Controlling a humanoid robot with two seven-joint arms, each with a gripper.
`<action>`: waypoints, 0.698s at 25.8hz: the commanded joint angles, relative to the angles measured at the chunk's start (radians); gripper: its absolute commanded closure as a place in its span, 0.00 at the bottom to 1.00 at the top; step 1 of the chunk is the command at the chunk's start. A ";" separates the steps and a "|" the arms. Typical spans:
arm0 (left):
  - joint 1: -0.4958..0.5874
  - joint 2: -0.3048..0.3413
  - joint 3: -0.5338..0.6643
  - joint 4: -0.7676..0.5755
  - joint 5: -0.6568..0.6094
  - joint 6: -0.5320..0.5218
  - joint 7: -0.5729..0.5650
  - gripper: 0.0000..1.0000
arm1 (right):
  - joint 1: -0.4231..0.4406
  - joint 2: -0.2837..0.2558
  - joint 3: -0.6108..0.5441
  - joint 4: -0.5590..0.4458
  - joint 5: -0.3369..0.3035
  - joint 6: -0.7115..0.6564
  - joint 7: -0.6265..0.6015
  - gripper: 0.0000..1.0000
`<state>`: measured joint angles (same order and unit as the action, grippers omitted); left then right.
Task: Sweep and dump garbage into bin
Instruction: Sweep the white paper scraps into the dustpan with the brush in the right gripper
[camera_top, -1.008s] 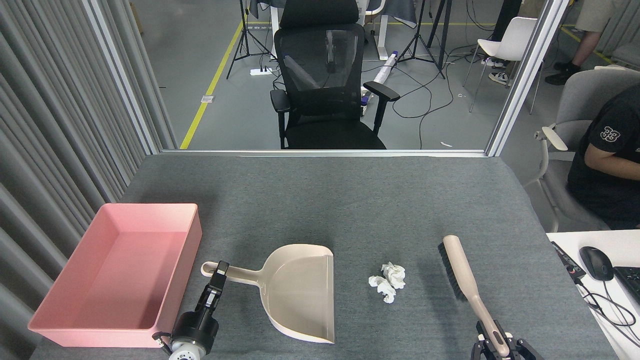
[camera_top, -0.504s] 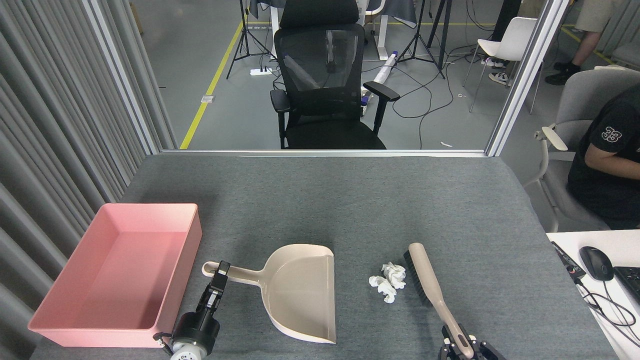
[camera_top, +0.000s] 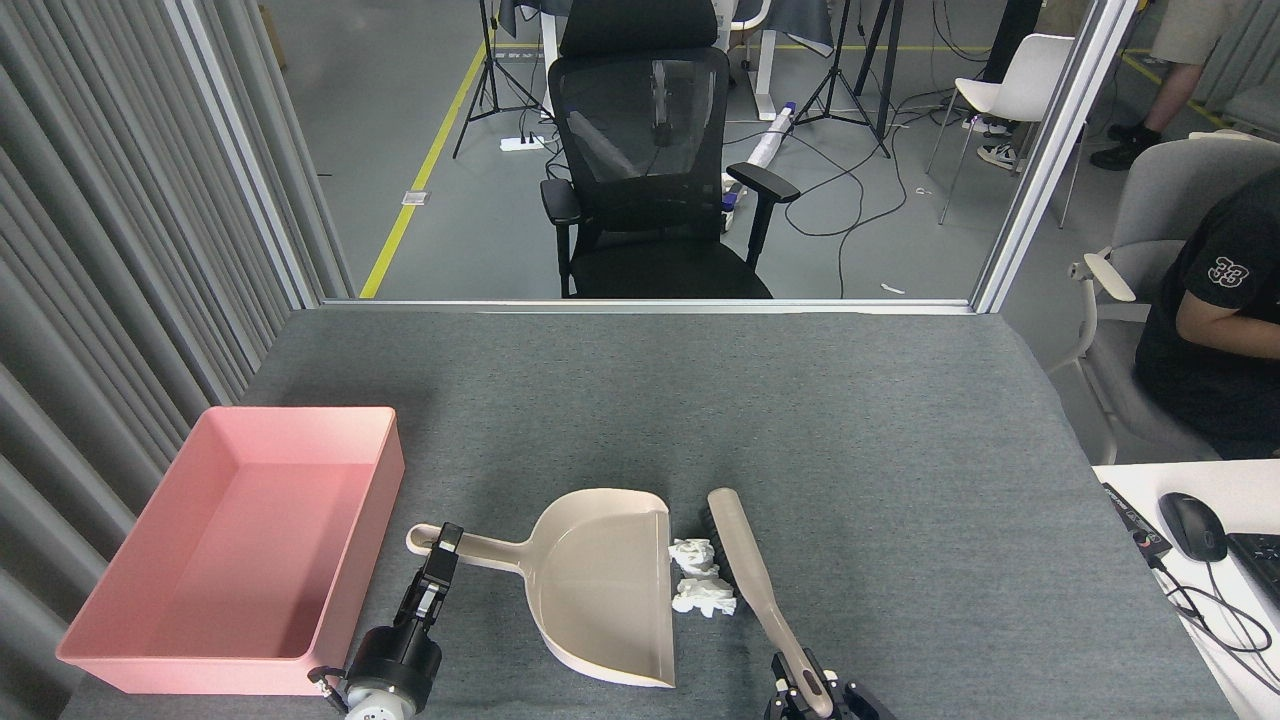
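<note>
Garbage: the small crumpled white tissue-paper wads (camera_top: 700, 590) lie on the grey felt-covered table (camera_top: 850, 420), squeezed between the open lip of the beige plastic dustpan (camera_top: 605, 585) and the bristles of the beige long-handled brush (camera_top: 745, 570); they are at the lip, not yet inside the pan.
Left gripper: the left gripper (camera_top: 440, 550) is closed on the dustpan's handle near its looped end, bracing the pan flat.
Right gripper: the right gripper (camera_top: 815, 695) sits at the bottom edge and is clamped round the brush handle's end.
Risk, lip: the wads may jam against the pan's edge or ride over the bristles rather than slide in, since light paper tends to roll under a brush.
Risk, pan: a hard push could shove the pan leftward if the handle grip slips.
Risk, dump: loose wads could tumble out when the pan is tilted and carried, being so light.
Bin: the shallow rectangular pink plastic tub (camera_top: 375, 500) stands just left of the pan handle, empty, with nothing between it and the pan but the left arm itself.
Surroundings: a black mesh office chair (camera_top: 650, 160) stands beyond the table; a seated person's dark sleeve (camera_top: 1215, 330) and a black computer mouse (camera_top: 1192, 525) are off to the right, well apart from the work.
</note>
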<state>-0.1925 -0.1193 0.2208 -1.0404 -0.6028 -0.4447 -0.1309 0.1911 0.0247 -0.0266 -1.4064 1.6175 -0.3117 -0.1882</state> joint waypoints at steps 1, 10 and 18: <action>0.010 0.001 0.000 -0.012 0.000 0.001 -0.003 0.79 | 0.001 0.021 0.126 0.000 -0.016 0.082 -0.005 0.98; 0.024 0.001 0.002 -0.024 0.008 0.003 -0.004 0.79 | -0.021 0.020 0.407 -0.103 -0.139 0.283 -0.042 0.98; 0.022 0.000 -0.003 -0.050 0.080 0.041 -0.009 0.79 | 0.053 -0.089 0.163 -0.233 -0.148 0.276 -0.042 0.98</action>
<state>-0.1688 -0.1193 0.2205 -1.0774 -0.5594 -0.4200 -0.1429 0.2316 -0.0136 0.2397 -1.6106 1.4715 -0.0307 -0.2315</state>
